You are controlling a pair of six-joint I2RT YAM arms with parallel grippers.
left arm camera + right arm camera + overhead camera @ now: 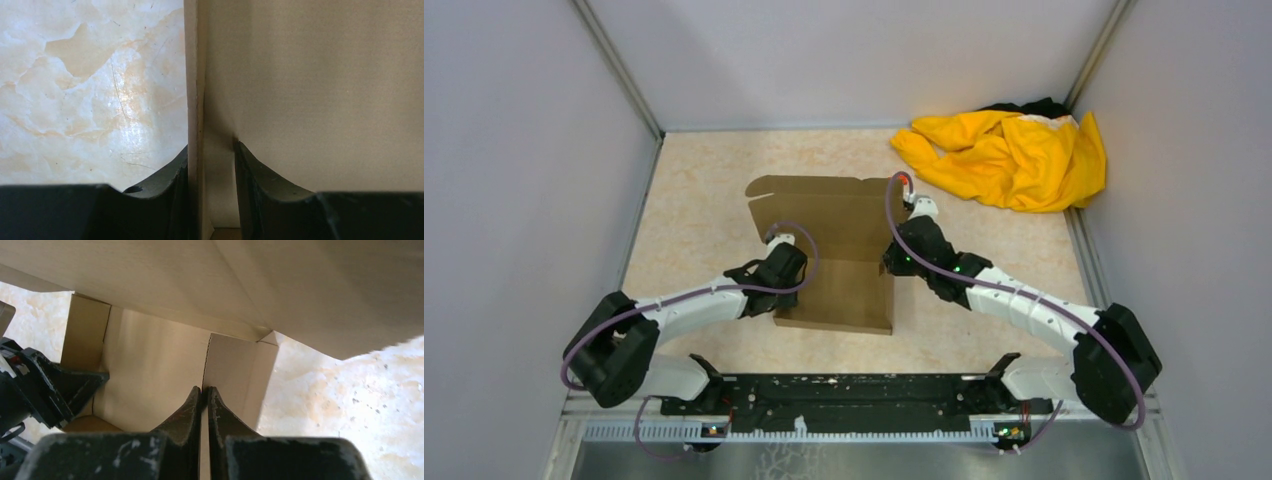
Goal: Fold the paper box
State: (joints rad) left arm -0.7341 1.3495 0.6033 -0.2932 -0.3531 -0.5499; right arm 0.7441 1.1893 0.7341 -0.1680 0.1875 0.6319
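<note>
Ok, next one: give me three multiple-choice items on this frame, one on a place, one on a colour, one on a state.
1. Where is the yellow cloth? A) far right corner B) near left corner C) dead centre
2. What colour is the paper box? A) white B) brown C) blue
3. How is the right gripper? A) wide open B) holding the cloth C) shut

Key: 1 A, it is bunched where the back and right walls meet. 2 B, it is plain brown cardboard. 3 C, its jaws are pressed together.
</note>
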